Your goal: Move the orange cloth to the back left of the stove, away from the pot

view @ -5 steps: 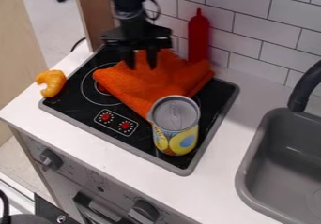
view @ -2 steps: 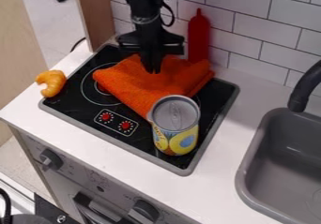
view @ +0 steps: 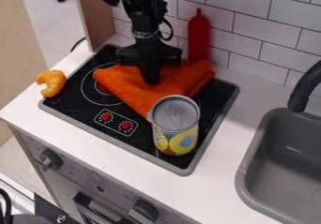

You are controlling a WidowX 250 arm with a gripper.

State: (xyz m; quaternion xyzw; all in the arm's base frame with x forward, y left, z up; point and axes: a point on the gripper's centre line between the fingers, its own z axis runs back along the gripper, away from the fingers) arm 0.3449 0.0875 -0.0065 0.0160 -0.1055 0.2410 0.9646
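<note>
Lying under the gripper [view: 151, 82], the orange cloth [view: 130, 87] apparently touches it.

A counter [view: 243, 113] carries a cooktop [view: 80, 105] with orange cloth [view: 139, 93] and can [view: 175, 127] on it, plus a croissant [view: 56, 83] and red bottle [view: 199, 36]

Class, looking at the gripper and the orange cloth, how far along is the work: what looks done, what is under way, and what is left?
Done: the gripper is at the orange cloth, fingers together.
Under way: contact with the cloth, apparently; a firm hold can't be confirmed.
Left: any lifting, it seems, as the cloth lies on the cooktop behind the can.
</note>
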